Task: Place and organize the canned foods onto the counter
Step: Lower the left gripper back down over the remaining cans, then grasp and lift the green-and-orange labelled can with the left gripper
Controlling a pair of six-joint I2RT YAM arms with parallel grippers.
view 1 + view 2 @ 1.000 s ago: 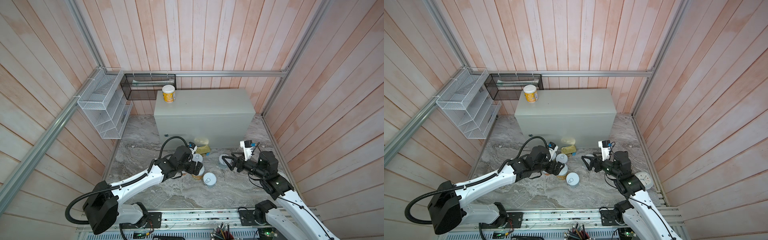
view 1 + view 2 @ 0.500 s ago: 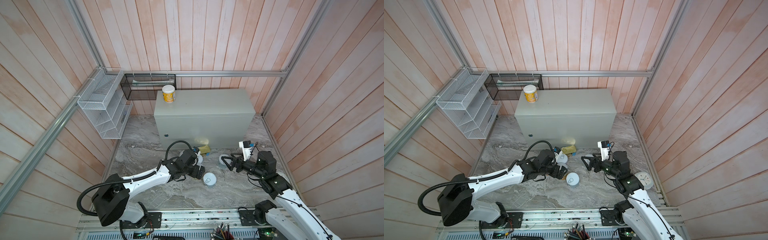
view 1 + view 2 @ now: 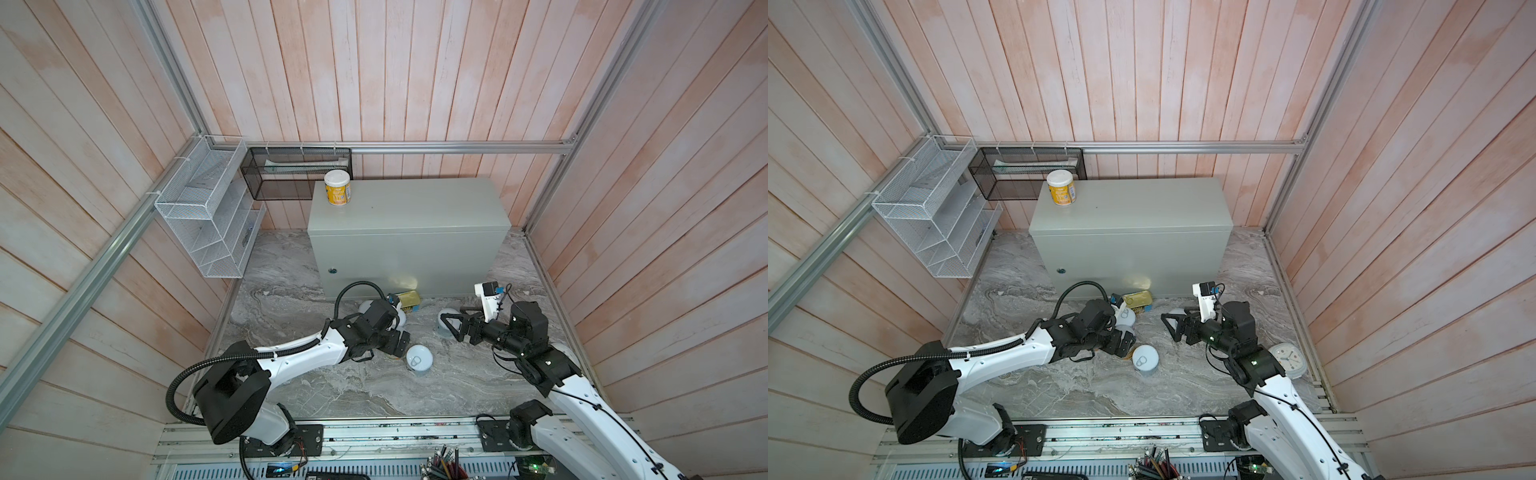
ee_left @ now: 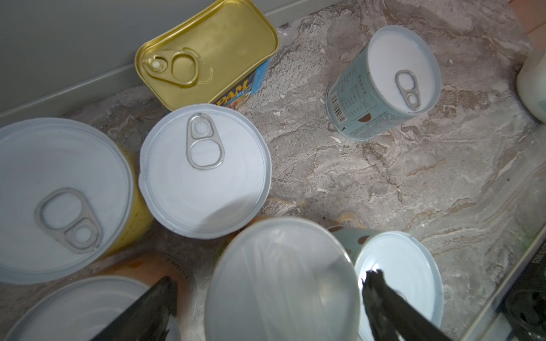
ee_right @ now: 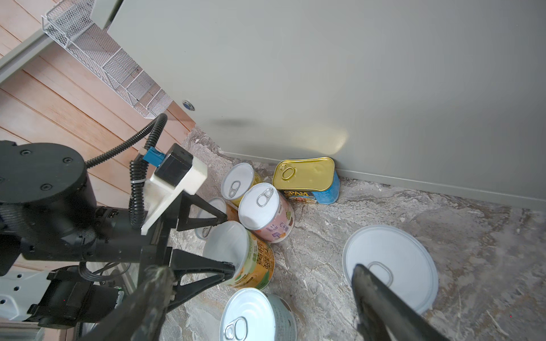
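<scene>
Marble (image 3: 291, 299), 6 o'clock of counter (image 3: 407, 208): left gripper (image 5: 229, 242) has dropped astride orange can (image 5: 257, 259), jaws spread, no squeeze yet. Right gripper (image 3: 451, 328) idle at 3 o'clock, jaws apart. Pick 2 looks near.

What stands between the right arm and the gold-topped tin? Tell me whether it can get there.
Probably yes: the right tool is open, and bare marble lies between it and the gold-topped tin. Only the pale blue can just beneath it sits close.
</scene>
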